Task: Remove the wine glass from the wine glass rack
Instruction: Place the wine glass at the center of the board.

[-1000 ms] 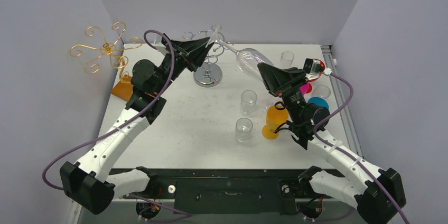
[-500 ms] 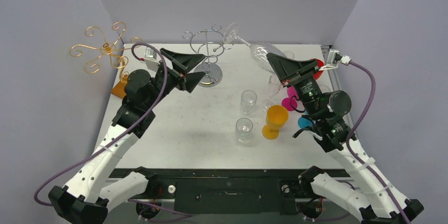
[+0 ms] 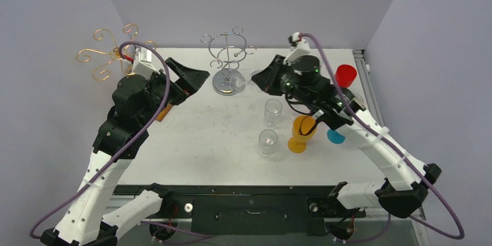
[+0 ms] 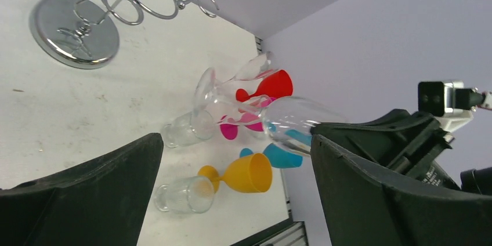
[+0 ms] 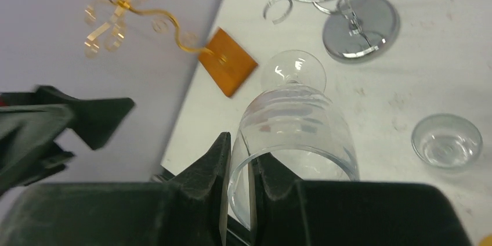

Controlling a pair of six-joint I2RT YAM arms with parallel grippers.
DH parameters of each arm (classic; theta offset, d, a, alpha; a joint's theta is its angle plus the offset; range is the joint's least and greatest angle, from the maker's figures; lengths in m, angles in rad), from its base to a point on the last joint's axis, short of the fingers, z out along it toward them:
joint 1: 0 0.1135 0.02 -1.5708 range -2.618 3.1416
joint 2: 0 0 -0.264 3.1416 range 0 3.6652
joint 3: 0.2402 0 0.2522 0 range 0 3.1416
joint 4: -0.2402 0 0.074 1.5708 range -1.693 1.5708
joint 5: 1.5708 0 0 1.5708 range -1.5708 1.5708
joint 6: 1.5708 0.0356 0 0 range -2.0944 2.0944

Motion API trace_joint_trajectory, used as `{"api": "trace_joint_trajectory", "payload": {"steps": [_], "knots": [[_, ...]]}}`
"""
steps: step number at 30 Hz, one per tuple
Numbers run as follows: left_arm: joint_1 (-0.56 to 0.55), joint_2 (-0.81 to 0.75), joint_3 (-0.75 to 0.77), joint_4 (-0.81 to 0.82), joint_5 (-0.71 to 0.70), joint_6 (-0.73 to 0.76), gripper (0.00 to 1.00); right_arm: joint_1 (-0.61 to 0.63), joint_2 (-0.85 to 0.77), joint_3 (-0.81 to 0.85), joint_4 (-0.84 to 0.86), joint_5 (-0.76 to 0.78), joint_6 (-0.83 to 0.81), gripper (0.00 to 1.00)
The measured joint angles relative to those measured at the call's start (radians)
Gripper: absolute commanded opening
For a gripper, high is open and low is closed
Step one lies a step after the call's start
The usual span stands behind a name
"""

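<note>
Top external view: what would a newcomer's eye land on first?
The clear wine glass is pinched at its rim by the right gripper, free of the silver rack, which stands bare at the far middle. The left gripper gapes open near the gold rack.

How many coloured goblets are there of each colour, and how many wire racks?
Orange goblet: 1
Red goblet: 1
Pink goblet: 1
Blue goblet: 1
Silver wire rack: 1
Gold wire rack: 1
Total: 6
</note>
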Motion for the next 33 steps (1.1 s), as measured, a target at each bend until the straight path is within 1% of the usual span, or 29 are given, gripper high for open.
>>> {"api": "trace_joint_trajectory", "payload": {"steps": [4,7,15,19,23,28,33], "knots": [[0.000,0.005,0.050,-0.077,-0.027,0.086,0.96,0.085,0.164,0.113,-0.196,0.059,-0.072,0.00],[-0.001,0.013,0.078,-0.117,-0.044,0.134,0.96,0.135,0.279,0.202,-0.308,0.102,-0.115,0.00],[-0.004,0.029,0.104,-0.178,-0.059,0.197,0.96,0.204,0.520,0.373,-0.484,0.169,-0.203,0.00],[-0.004,0.030,0.104,-0.188,-0.061,0.209,0.96,0.222,0.605,0.402,-0.522,0.180,-0.230,0.00],[-0.004,0.029,0.104,-0.192,-0.061,0.217,0.96,0.224,0.653,0.402,-0.539,0.177,-0.244,0.00],[-0.004,0.030,0.104,-0.192,-0.063,0.219,0.96,0.227,0.675,0.394,-0.530,0.166,-0.250,0.00],[-0.004,0.030,0.104,-0.192,-0.063,0.220,0.96,0.219,0.675,0.342,-0.498,0.134,-0.250,0.00]]}}
